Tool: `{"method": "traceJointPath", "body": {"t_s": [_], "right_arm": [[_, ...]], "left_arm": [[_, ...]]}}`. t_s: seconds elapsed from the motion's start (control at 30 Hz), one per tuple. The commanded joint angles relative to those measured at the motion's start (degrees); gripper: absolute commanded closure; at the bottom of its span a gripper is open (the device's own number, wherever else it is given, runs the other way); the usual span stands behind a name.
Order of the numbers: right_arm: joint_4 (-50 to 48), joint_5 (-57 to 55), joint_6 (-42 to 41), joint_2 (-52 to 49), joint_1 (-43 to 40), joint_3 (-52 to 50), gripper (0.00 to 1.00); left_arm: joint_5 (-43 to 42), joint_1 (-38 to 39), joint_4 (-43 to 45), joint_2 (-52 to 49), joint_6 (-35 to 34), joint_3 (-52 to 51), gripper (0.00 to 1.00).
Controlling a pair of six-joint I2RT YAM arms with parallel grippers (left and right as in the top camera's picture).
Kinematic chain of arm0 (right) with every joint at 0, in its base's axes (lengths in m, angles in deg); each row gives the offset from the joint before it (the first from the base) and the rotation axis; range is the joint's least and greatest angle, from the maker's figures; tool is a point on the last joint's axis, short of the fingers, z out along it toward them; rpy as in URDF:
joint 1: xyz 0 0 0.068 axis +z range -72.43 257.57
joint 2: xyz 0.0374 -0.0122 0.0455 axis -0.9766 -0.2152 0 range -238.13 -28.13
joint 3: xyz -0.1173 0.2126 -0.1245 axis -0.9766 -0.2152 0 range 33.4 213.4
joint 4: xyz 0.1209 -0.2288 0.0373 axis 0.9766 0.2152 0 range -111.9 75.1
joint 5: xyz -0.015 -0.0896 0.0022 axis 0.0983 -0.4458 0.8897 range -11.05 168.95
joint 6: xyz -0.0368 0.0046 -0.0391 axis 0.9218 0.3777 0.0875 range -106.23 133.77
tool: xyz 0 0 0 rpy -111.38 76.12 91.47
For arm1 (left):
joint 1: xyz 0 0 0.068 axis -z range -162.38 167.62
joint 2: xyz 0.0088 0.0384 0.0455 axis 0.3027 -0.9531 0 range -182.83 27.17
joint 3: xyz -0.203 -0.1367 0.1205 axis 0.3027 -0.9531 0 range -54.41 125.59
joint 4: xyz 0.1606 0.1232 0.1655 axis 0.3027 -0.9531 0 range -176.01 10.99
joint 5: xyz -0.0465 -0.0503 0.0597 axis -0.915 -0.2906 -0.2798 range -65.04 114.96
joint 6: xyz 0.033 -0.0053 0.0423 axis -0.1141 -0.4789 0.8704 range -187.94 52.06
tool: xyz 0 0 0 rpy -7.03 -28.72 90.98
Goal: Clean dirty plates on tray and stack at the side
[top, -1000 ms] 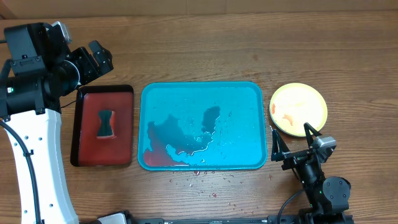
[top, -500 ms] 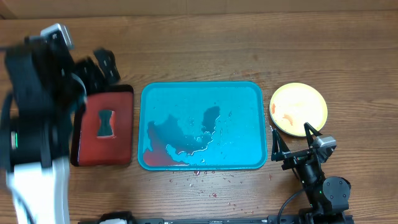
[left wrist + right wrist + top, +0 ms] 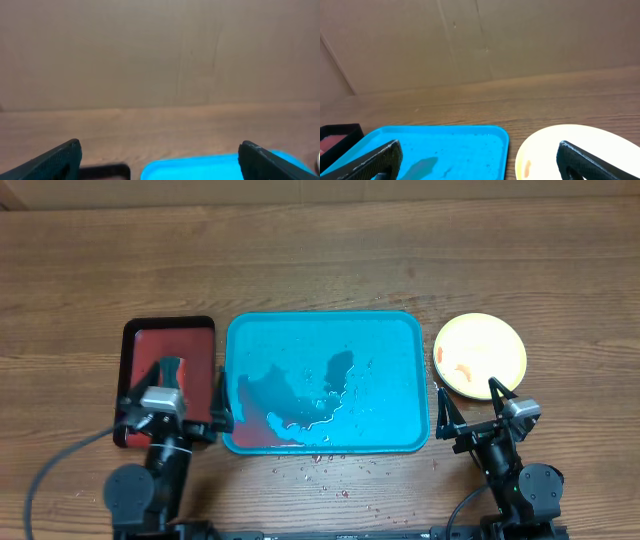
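The left arm is still swinging back from the far-left part of the tabletop (image 3: pixel 320 250) toward the near edge. Its left gripper (image 3: pixel 172 418) hangs over the near end of the dark red tray (image 3: pixel 150 340). The right arm has not moved.

Both sets of fingers stand wide apart with nothing between them. In the left wrist view the two black fingertips (image 3: pixel 60 159) frame bare wood and the far rim of the teal tray (image 3: pixel 325 317). The right gripper (image 3: pixel 470 418) rests near the right part of the near edge, just short of the plate.

The teal tray lies in the middle of the tabletop, its long sides parallel to the near edge. No plates are on it. A pool of water (image 3: pixel 300 395) tinged with red sauce spreads toward its near-left corner. Red specks (image 3: pixel 325 465) dot the wood between the tray and the near edge.

The yellow-green plate (image 3: pixel 485 350) sits to the right of the teal tray, apart from it, with an orange-red smear (image 3: pixel 458 368) on its left side. Whether other plates lie beneath it cannot be told.

On the dark red tray, a dark item (image 3: pixel 171 368) shows partly from under the left gripper.
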Motion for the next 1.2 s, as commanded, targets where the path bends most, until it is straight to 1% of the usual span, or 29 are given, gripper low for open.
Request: {"method": "traceJointPath", "body": {"t_s": [0.0,0.07,0.13,0.27,0.33,0.4,1.17], "right_arm": [[-0.2,-0.5,0.4,0.3,-0.1,-0.3,0.0],[-0.2,-0.5,0.4,0.3,-0.1,-0.3,0.0],[-0.2,-0.5,0.4,0.3,-0.1,-0.3,0.0],[-0.2,-0.5,0.4,0.3,-0.1,-0.3,0.0],[-0.2,-0.5,0.4,0.3,-0.1,-0.3,0.0],[-0.2,-0.5,0.4,0.4,-0.1,-0.3,0.0],[-0.2,-0.5,0.4,0.3,-0.1,-0.3,0.0]], "left_arm": [[2.0,1.5,1.7,6.7,2.5,-7.7,0.0],[6.6,2.9,1.7,10.4,2.9,-11.7,0.0],[8.7,3.1,1.7,12.7,3.1,-14.7,0.0],[9.2,3.1,1.8,13.9,3.5,-19.1,0.0],[9.3,3.1,-0.1,13.9,3.5,-19.0,0.0],[8.9,3.1,0.0,13.9,1.9,-19.0,0.0],[9.1,3.1,0.0,13.9,2.0,-19.0,0.0]]}}
